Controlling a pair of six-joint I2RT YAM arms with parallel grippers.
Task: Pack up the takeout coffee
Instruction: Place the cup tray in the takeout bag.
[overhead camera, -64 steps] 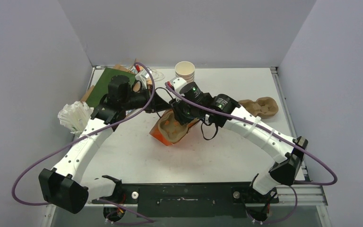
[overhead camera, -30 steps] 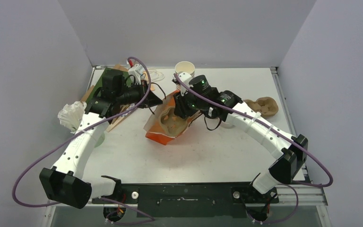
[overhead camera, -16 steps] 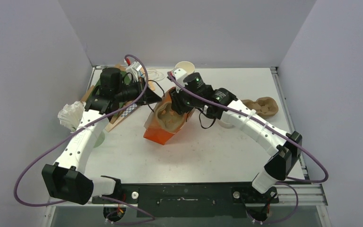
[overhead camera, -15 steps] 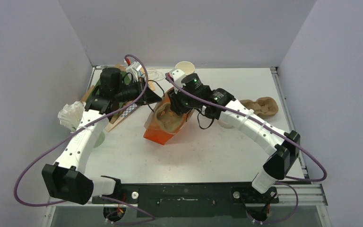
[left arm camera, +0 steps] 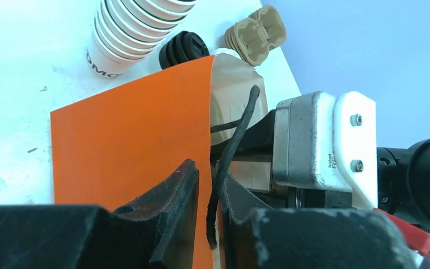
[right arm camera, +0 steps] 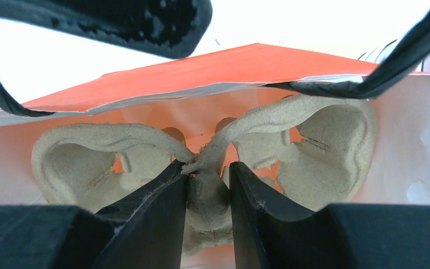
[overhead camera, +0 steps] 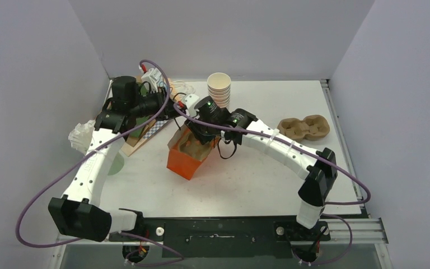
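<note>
**Both arms at the orange bag, carrier held inside**

The orange paper bag (overhead camera: 186,161) stands upright on the table (overhead camera: 257,179), a little left of its middle, mouth upward. The left gripper (left arm camera: 208,175) reaches it from the far left; its jaws are slightly apart, astride the top edge of the bag's wall, with the black cord handle (left arm camera: 232,131) hanging just beside them. The right gripper (right arm camera: 207,171) points down into the mouth, jaws pinching the centre ridge of a pulp cup carrier (right arm camera: 319,151) that sits inside the bag. The two wells seen are bare.

Behind the bag stand a stack of lidless white cups (overhead camera: 219,87) and a stack of black lids (left arm camera: 183,49). More pulp carriers (overhead camera: 304,127) lie well apart to the right.

Filled takeout coffee cups cannot be made out in any view. A pale green shape (overhead camera: 117,164) beside the left forearm is too hidden to name.
</note>
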